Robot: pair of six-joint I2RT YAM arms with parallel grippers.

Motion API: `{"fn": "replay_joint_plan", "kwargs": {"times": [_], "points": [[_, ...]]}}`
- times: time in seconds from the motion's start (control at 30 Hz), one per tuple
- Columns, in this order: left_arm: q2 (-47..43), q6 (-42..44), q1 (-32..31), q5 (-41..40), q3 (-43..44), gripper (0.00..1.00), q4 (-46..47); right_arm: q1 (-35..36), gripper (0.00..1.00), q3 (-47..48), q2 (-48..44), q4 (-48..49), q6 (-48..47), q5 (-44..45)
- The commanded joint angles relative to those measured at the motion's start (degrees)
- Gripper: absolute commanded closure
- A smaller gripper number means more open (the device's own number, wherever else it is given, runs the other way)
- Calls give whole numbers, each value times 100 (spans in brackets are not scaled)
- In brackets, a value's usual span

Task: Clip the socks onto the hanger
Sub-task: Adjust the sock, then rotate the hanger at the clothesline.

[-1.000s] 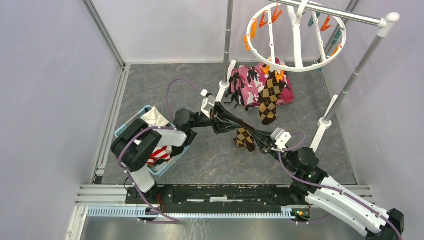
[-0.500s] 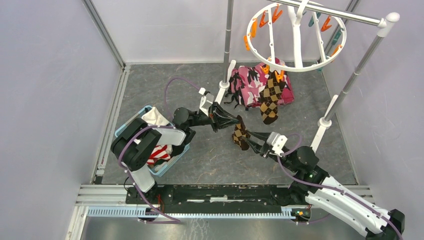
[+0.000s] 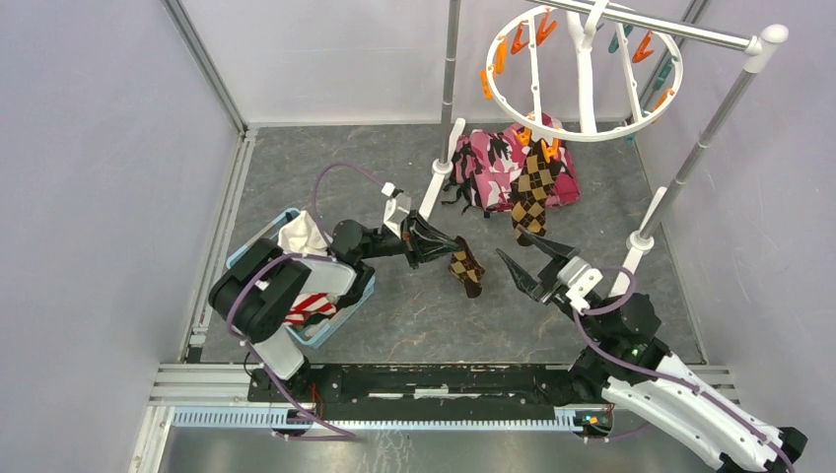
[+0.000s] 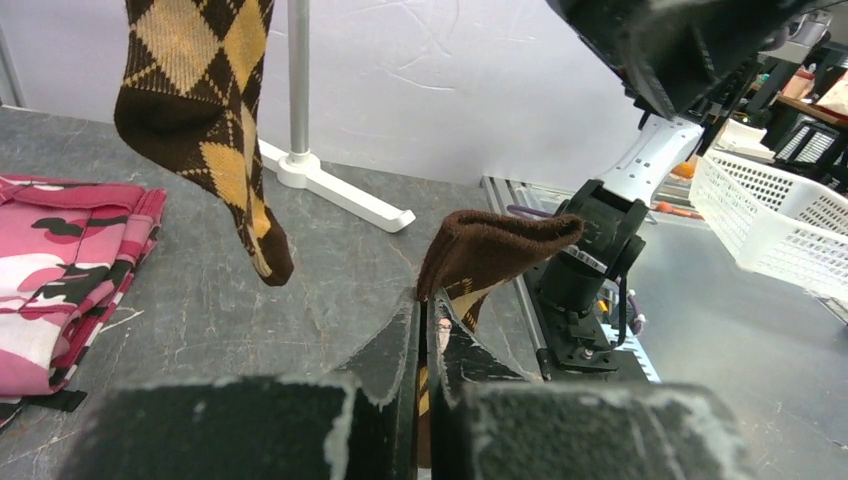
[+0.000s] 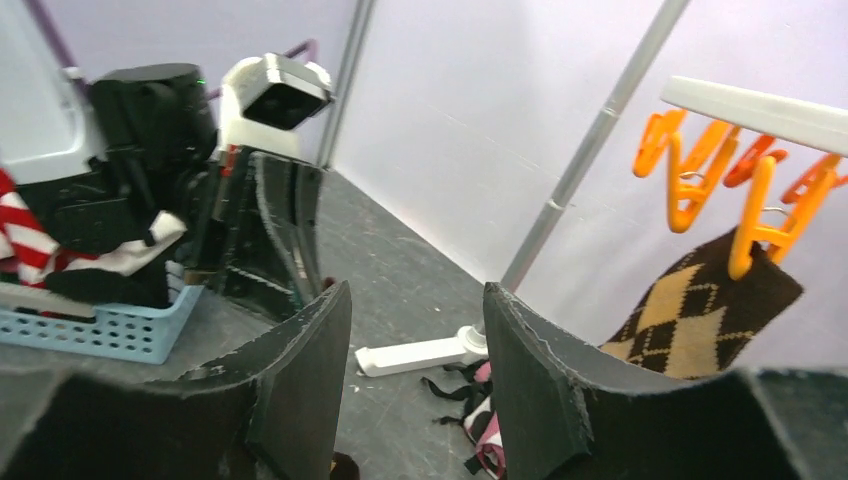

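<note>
Left gripper [image 3: 446, 250] pinched tight on a brown argyle sock [image 3: 465, 268]; the left wrist view shows the fingers together with the cuff folded over their tips and the foot hanging below, clear of the floor.

Right gripper [image 3: 510, 244] stands apart and empty just beside that sock, not touching it; the right wrist view confirms nothing is between the pads.

Hanger [image 3: 587, 138] hangs on the silver rail [image 3: 670, 34], well up and beyond both arms; one argyle sock [image 3: 532, 192] is already clipped under an orange clothespin [image 3: 547, 148], dangling over the camouflage cloth [image 3: 488, 168]; a striped sock [image 3: 311, 305] waits in the blue basket [image 3: 246, 258].

Step in hand, as I read it: carry the held sock to a free pin.

How I'd do it:
- keep the left pinch near the cuff edge, leaving a free lip of fabric;
- lift high enough that the toe doesn't drag across the hung sock;
- use the right gripper to squeeze a vacant orange clothespin [image 3: 498, 54];
- feed the cuff in flat, not bunched;
- let the pin bite before the left lets go.

Risk: the ring may swing when pushed.
</note>
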Motion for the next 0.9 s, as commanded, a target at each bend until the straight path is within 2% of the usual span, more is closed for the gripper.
{"fn": "replay_joint_plan", "kwargs": {"times": [0.0,0.23,0.53,0.63,0.87], "points": [[-382,365,11,102,-159,98,1359,18,43,287,517,613,-382,758],[-720,462,10,95,-537,98,1361,20,40,271,1427,2017,-1164,1425],[-989,644,18,123,-722,98,1211,-18,35,433,2428,3590,-1761,1842],[-1125,807,28,112,-772,98,1005,-266,35,606,2699,3869,-1687,1694],[-1458,1240,54,73,-848,98,409,-1375,35,1072,3106,3763,-708,785]]}}
